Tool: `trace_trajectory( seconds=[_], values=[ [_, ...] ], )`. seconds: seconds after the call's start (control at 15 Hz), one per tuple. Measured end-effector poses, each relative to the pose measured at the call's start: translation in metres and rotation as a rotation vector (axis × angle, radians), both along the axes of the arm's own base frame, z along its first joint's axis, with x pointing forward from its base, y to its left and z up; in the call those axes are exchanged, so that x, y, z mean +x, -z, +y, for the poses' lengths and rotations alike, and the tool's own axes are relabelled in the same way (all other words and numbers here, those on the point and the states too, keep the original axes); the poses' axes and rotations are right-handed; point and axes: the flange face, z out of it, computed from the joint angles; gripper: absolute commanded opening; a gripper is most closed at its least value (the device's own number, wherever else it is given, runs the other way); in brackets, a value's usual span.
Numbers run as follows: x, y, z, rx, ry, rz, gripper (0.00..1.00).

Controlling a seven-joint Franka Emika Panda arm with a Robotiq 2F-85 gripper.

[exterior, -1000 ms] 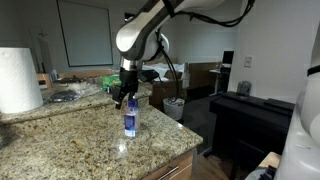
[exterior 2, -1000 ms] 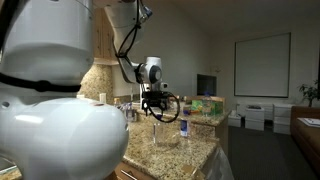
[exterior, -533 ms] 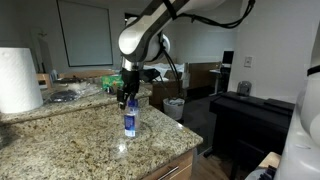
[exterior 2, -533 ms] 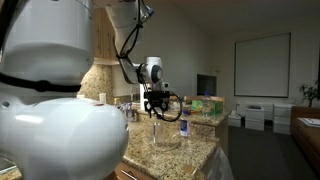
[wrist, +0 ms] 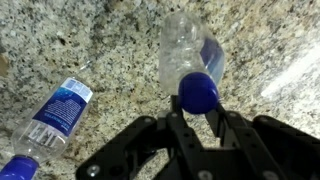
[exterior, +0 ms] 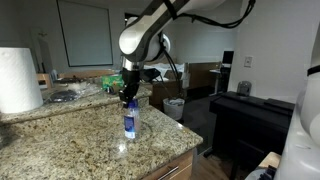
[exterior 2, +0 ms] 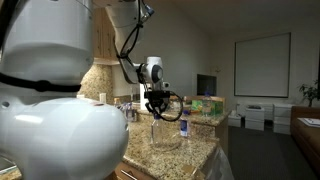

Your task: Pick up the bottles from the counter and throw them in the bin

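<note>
Wrist view gives bare speckled counter (wrist: 110, 40) on all sides of the upright bottle (wrist: 185, 50), with clear granite between it and the other bottle (wrist: 50, 118) off to one side, the two well apart. In an exterior view the counter's (exterior: 80, 140) rounded edge runs near the upright bottle (exterior: 130, 122). Beyond that edge is open floor, then the pale bin (exterior: 175, 107) and a black cabinet (exterior: 250, 115). The paper-towel roll (exterior: 18, 80) stands well apart at the far end. The gripper (wrist: 198, 108) hangs straight over the upright bottle, and its jaws stand narrow. The fingers (wrist: 175, 122) flank the blue cap (wrist: 197, 90) with no visible gap on either side. Whether they press firmly I cannot tell. In both exterior views the gripper (exterior: 128, 99) (exterior 2: 157, 110) sits right at the bottle's top, and the bottle's base rests on the counter. This bottle is clear plastic and carries a coloured label on one side, its tint hard to judge. The other bottle is clear too, with a blue-and-white label and a blue cap.
</note>
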Motion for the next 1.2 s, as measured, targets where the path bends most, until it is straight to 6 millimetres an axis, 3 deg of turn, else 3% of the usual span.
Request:
trace_trajectory(
  seconds=[0.13, 0.2, 0.27, 0.33, 1.07, 1.2],
  values=[
    [0.0012, -0.0009, -0.0032, -0.003, 0.003, -0.003, 0.0],
    [0.0019, -0.001, -0.0051, -0.005, 0.006, -0.004, 0.13],
    [0.0026, -0.001, -0.0068, -0.005, 0.008, -0.004, 0.16],
    [0.0031, -0.001, -0.0081, -0.005, 0.011, -0.004, 0.29],
    [0.0029, -0.002, -0.0089, -0.007, 0.011, -0.004, 0.98],
    [0.0026, -0.002, -0.0089, -0.008, 0.011, -0.001, 1.0]
  ],
)
